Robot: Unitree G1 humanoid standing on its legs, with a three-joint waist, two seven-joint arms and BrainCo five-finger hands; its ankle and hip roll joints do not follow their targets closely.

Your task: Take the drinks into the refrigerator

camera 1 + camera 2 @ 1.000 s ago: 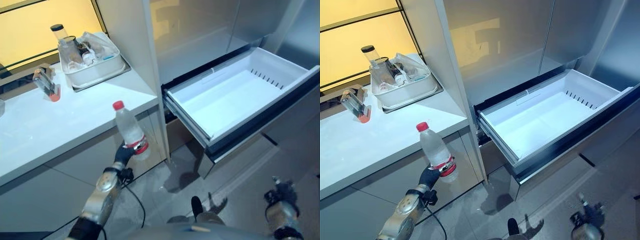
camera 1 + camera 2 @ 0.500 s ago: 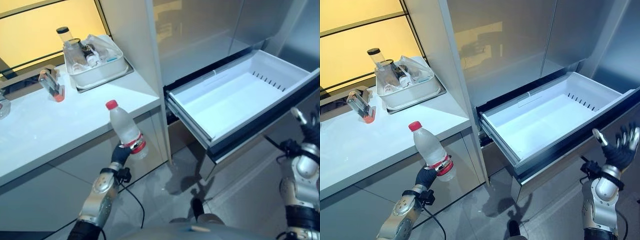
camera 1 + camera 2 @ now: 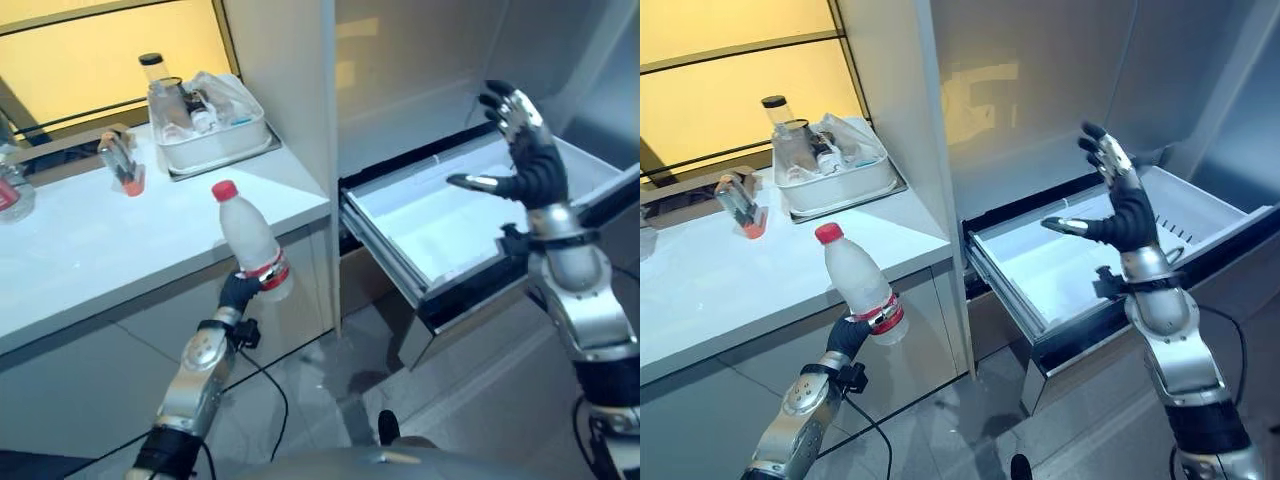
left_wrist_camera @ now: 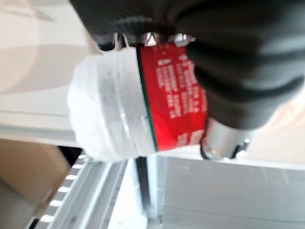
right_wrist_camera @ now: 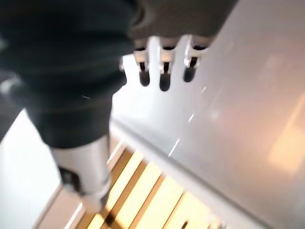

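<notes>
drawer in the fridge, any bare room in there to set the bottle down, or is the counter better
The open drawer shows a bare white floor; the open right hand hangs above its middle. The counter is bare along its front, crowded at the back by the tray of containers. The left hand holds the bottle.

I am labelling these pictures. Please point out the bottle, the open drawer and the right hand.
bottle point(image 3: 854, 283), right eye view, clear body.
open drawer point(image 3: 1040, 330), right eye view, front rim.
right hand point(image 3: 1127, 216), right eye view, dark palm.
</notes>
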